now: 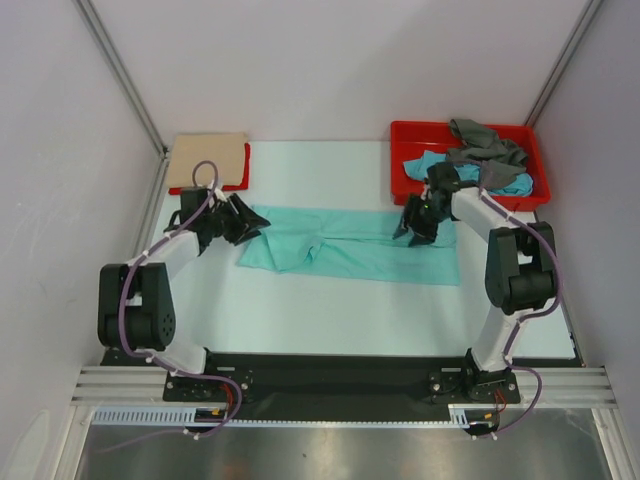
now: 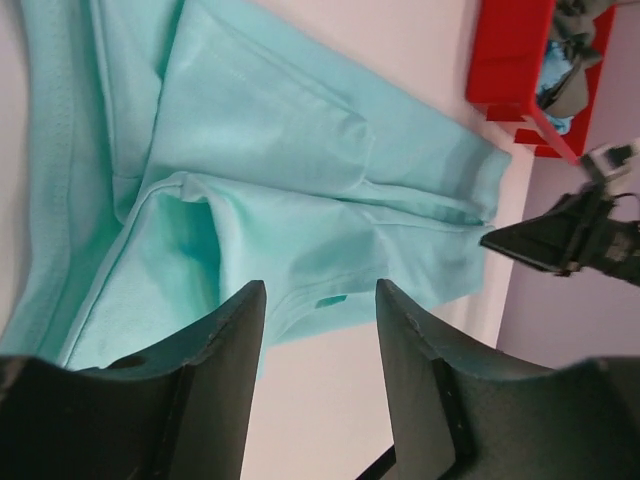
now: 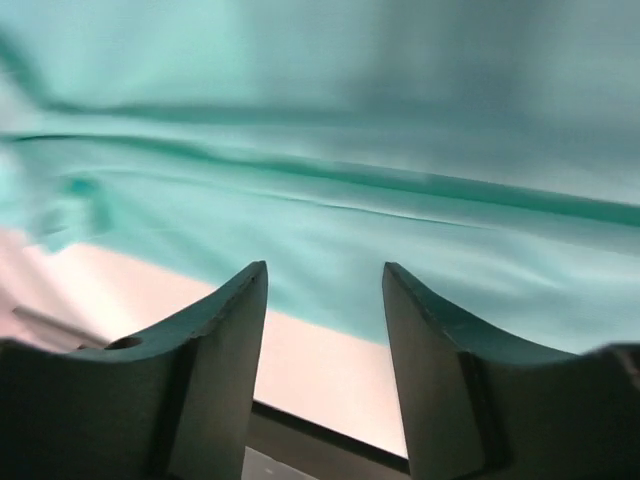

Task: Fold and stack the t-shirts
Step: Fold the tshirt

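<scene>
On the table (image 1: 300, 320), one mint-green t-shirt (image 1: 350, 248); left pincer (image 2: 320, 288) and right pincer (image 3: 325, 268) nearby, both open

A spread t-shirt (image 1: 350, 245) lies across the middle of the table (image 1: 330, 320); behind it, a folded stack of t-shirts (image 1: 207, 158) sits far left, and a tray (image 1: 398, 160) holding crumpled t-shirts (image 1: 485, 150) far right

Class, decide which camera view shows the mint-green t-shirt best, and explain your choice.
The top external view: the mint-green t-shirt is seen whole, spread out and partly folded. The left wrist view crops it at the frame edge; the right wrist view gives only a blurred close-up strip.
</scene>
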`<move>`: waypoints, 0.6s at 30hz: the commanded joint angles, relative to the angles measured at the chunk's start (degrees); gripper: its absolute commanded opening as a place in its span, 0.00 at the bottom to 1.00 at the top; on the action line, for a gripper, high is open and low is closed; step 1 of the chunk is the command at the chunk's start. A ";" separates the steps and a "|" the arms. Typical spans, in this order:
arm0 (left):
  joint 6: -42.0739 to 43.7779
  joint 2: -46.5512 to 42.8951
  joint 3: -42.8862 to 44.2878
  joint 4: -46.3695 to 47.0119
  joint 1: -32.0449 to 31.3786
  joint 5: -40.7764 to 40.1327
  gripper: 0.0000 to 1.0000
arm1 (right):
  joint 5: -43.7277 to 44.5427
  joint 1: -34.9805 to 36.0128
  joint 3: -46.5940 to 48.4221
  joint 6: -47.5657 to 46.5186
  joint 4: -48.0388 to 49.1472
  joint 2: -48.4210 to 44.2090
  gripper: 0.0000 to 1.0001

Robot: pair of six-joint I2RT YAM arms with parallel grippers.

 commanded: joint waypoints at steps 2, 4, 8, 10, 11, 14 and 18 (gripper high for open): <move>3.38 1.38 0.80 -6.36 -3.03 -2.56 0.55 | -8.01 7.96 7.99 7.04 5.23 -0.12 0.58; 4.53 1.82 1.59 -10.93 -4.17 -6.51 0.59 | -13.01 9.99 9.49 13.43 10.06 3.65 0.60; 4.27 3.05 1.77 -12.79 -5.67 -10.30 0.65 | -18.84 13.69 10.91 27.22 19.74 10.16 0.59; 4.18 3.40 1.77 -12.70 -6.37 -10.75 0.65 | -19.37 15.80 11.17 30.42 22.99 12.54 0.57; 4.09 3.84 1.86 -12.53 -6.46 -11.01 0.64 | -19.29 16.50 11.52 32.18 23.44 13.15 0.56; 4.26 4.54 2.21 -12.44 -6.38 -10.93 0.62 | -19.46 18.70 13.45 33.33 23.80 15.00 0.48; 4.70 4.81 2.30 -12.18 -6.47 -10.40 0.54 | -19.37 20.63 14.95 32.64 22.75 16.32 0.31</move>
